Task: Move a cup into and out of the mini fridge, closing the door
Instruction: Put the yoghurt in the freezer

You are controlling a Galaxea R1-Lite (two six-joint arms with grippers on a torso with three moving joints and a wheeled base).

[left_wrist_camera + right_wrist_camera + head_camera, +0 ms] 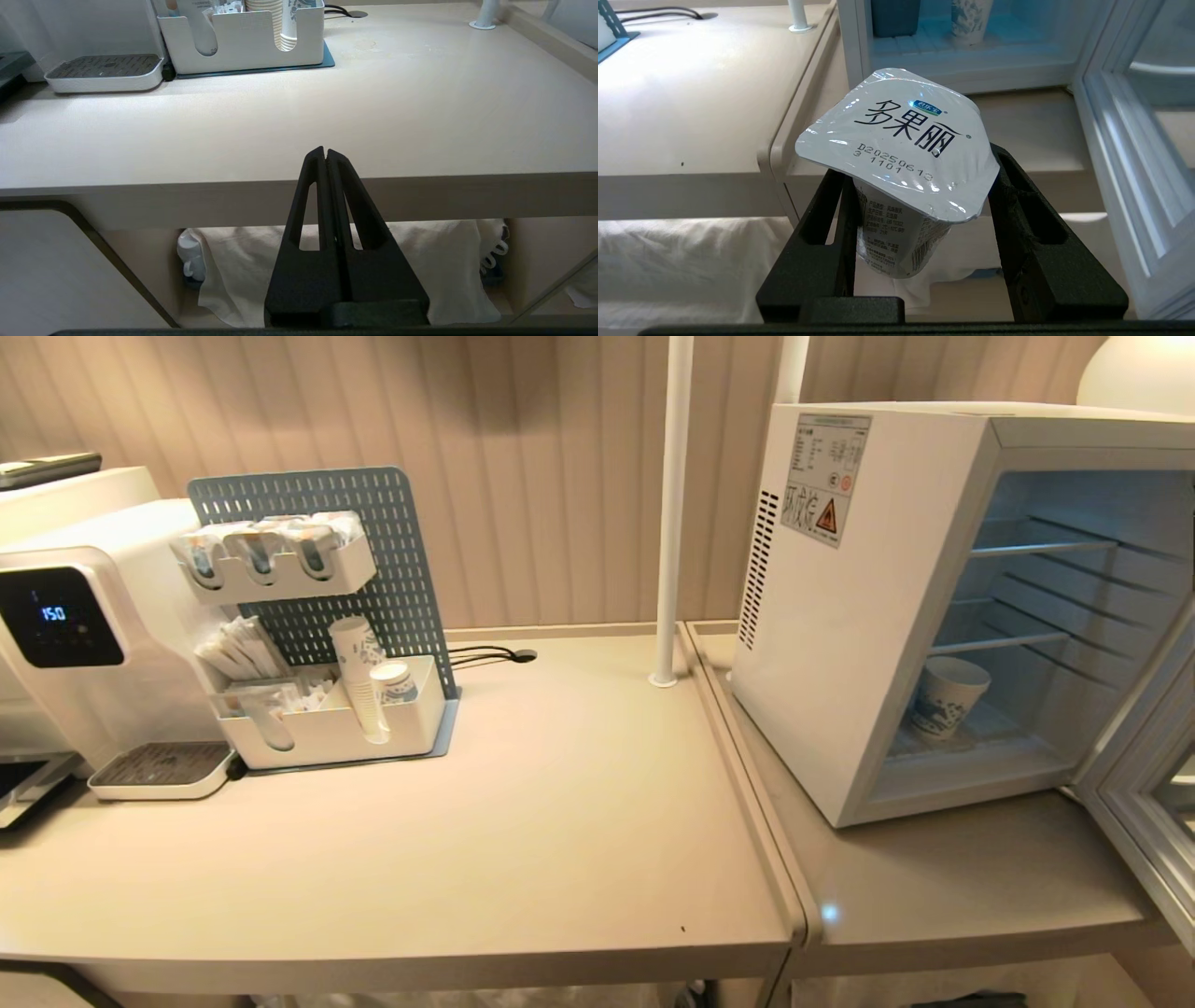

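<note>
Each end effector has matte black, tapering fingers with elongated slots.

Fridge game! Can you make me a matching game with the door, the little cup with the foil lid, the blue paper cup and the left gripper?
Things:
1. door
2. foil-lidded cup
3. blue-patterned paper cup
4. left gripper

Places or states:
A. standing on the floor of the mini fridge
B. shut, holding nothing
C. swung open
D. held in the right gripper

Pairs: 1-C, 2-D, 3-A, 4-B
</note>
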